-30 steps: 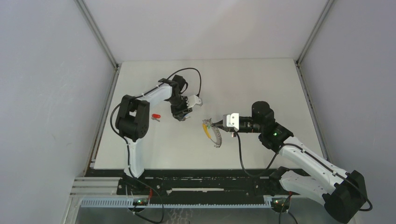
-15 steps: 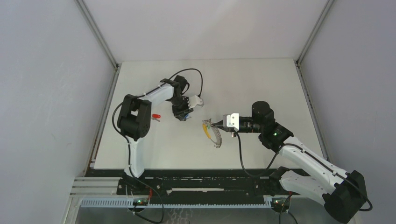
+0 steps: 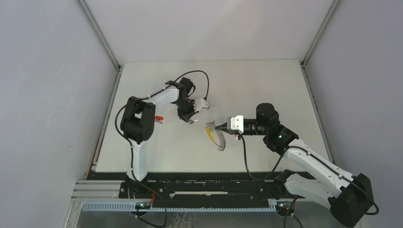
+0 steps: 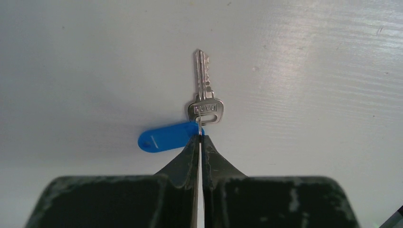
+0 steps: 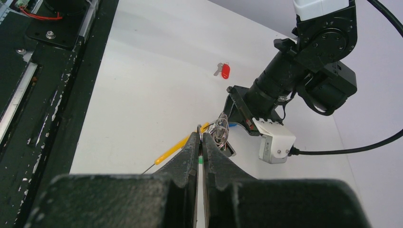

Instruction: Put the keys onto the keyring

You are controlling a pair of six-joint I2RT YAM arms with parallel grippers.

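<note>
Between the almost-closed jaws of the left gripper sits the thin wire loop of the blue key, its blade pointing straight out beyond the tips. The right gripper pinches the keyring tight at its tips. The red key lies well beyond them.

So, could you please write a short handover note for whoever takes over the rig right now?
Left gripper: shut on the blue-tagged key, pinching the small loop at its head.
Right gripper: shut on the keyring, yellow tab and bead chain trailing.
Red-headed key: loose on the table.
Done: one key and the ring gripped.
To do: thread both keys on.
</note>
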